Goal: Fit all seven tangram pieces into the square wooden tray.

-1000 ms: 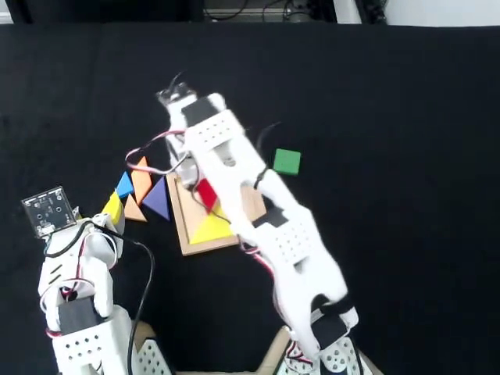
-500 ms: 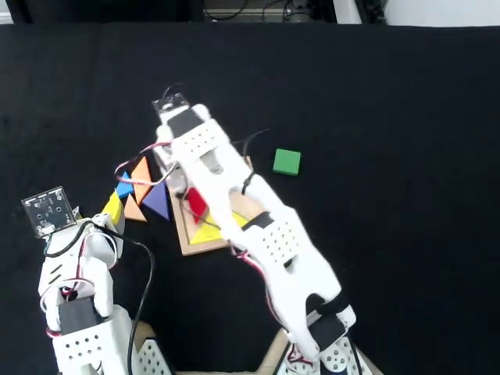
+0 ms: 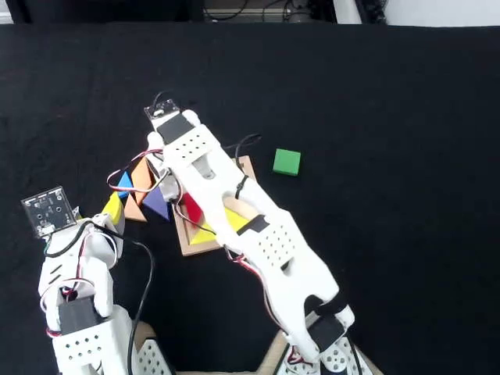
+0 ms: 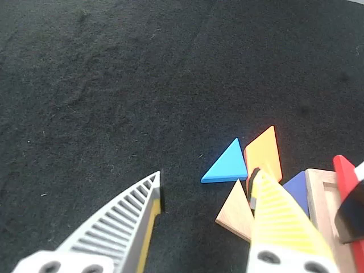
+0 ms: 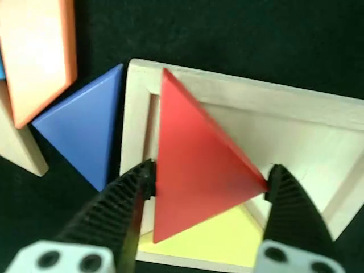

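Note:
My right gripper (image 5: 207, 182) is opening around the red triangle (image 5: 193, 170), one finger on each side. The triangle sits tilted over the wooden tray's (image 5: 239, 91) left rim, partly above the yellow triangle (image 5: 205, 242) lying inside. In the high view the red triangle (image 3: 191, 207) shows under the right arm. Beside the tray lie a dark blue triangle (image 5: 85, 128), an orange parallelogram (image 4: 263, 153), a light blue triangle (image 4: 227, 166) and a tan triangle (image 4: 238, 210). A green square (image 3: 287, 162) lies apart at the right. My left gripper (image 4: 205, 227) is open, holding nothing, just short of the tan triangle.
The right arm stretches diagonally from the front edge across the tray (image 3: 199, 245), hiding much of it. The left arm's base stands at the front left. Black cloth covers the table, with wide free room at the back and right.
The right gripper has moved slightly left with the red triangle, over the tray's left part. The left arm has stayed still.

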